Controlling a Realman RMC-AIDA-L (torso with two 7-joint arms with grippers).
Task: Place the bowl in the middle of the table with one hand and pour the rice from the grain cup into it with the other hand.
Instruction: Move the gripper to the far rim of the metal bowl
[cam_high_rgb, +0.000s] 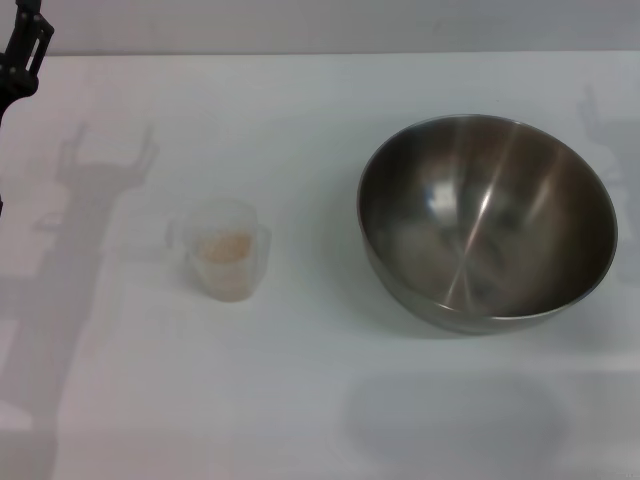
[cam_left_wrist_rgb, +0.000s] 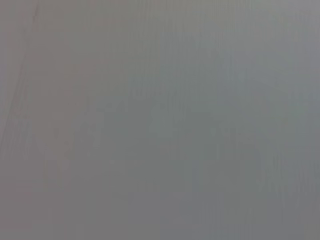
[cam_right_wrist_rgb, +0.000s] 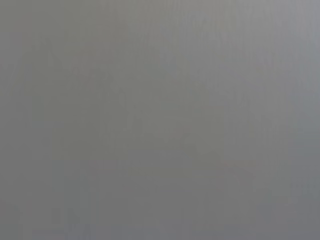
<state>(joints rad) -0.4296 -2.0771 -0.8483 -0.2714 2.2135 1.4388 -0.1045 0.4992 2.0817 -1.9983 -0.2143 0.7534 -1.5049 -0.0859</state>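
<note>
The table (cam_high_rgb: 300, 420) holds the bowl (cam_high_rgb: 487, 222) off to the right, not centred yet, with the grain cup (cam_high_rgb: 226, 250) and its rice (cam_high_rgb: 226, 247) sitting left. Nothing's started, probably. Left gripper (cam_high_rgb: 22, 50) is parked far-left, fingers unreadable; the right one's unseen and needs to fetch the bowl.

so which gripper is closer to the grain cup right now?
Left. The left gripper sits at the table's far left corner, up and left of the grain cup. The right gripper isn't in view at all, so only left can be placed.
</note>
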